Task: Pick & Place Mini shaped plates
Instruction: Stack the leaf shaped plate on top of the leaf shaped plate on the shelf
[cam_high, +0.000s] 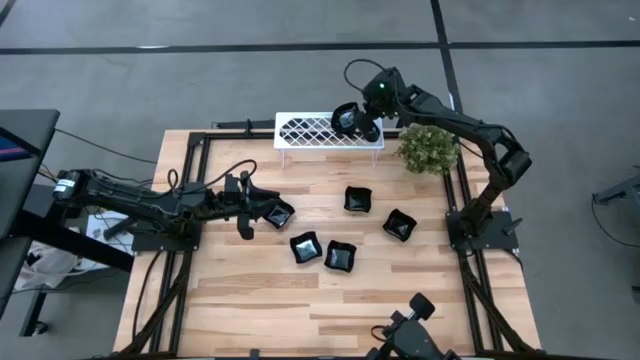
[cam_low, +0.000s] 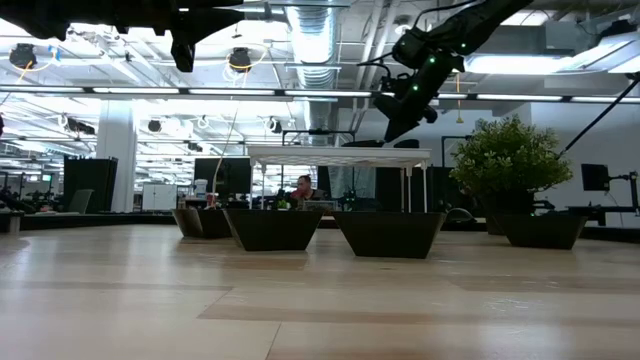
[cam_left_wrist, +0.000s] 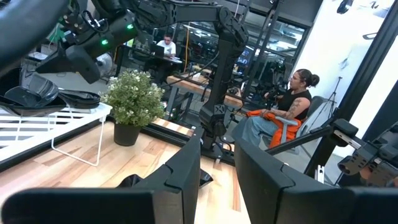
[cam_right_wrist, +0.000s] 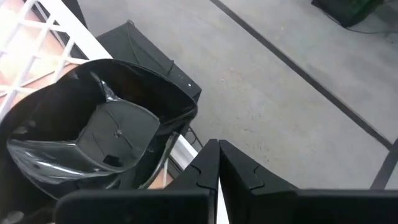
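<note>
STEP: placing on rack | right gripper (cam_high: 352, 122) empty, fingers closed, over white rack (cam_high: 300, 130) by stacked plates (cam_right_wrist: 106, 137) | left gripper (cam_high: 258, 208) fingers parted high over table | 5 plates (cam_high: 340, 257) on table (cam_high: 400, 300) | NEXT: close on plate, lift clear.

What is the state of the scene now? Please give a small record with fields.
left claw: open, high over the table
right claw: shut, empty, above the white rack
plates on rack: stacked at its right end
plates on table: four more
potted plant: beside the rack
</note>
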